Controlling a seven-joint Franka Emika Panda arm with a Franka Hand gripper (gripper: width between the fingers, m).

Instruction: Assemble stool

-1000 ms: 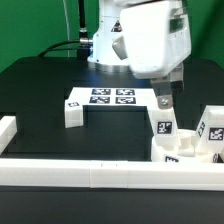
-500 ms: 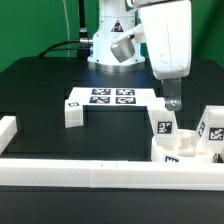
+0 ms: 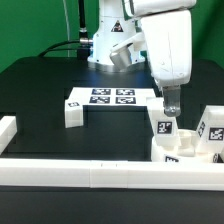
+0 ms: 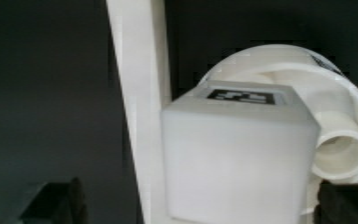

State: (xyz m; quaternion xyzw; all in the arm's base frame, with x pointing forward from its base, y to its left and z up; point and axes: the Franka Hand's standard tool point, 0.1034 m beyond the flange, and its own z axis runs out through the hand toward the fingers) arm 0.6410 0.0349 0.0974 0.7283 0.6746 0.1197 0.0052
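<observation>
Stool seat point(image 3: 178, 152) sits at lower right of exterior frame, just behind front border rail point(image 3: 90, 175).
Two tagged blocks stand upright on seat: near leg block point(image 3: 165, 128) at seat's left side, far leg block point(image 3: 212, 126) at right frame edge. Cannot tell whether they sit in sockets.
Loose leg block point(image 3: 73, 110) lies on black table point(image 3: 40, 90), left of centre, just beside marker board point(image 3: 112, 97).
Gripper point(image 3: 168, 105) hangs just above near leg block. Jaws spread wide, holding nothing.
Wrist view: near leg block point(image 4: 238, 140) fills centre, stool seat point(image 4: 309, 70) behind it, border rail point(image 4: 137, 80) alongside.

Even bright light, soft shadows, low resolution, close leg block point(image 4: 238, 165) blurred and overexposed
</observation>
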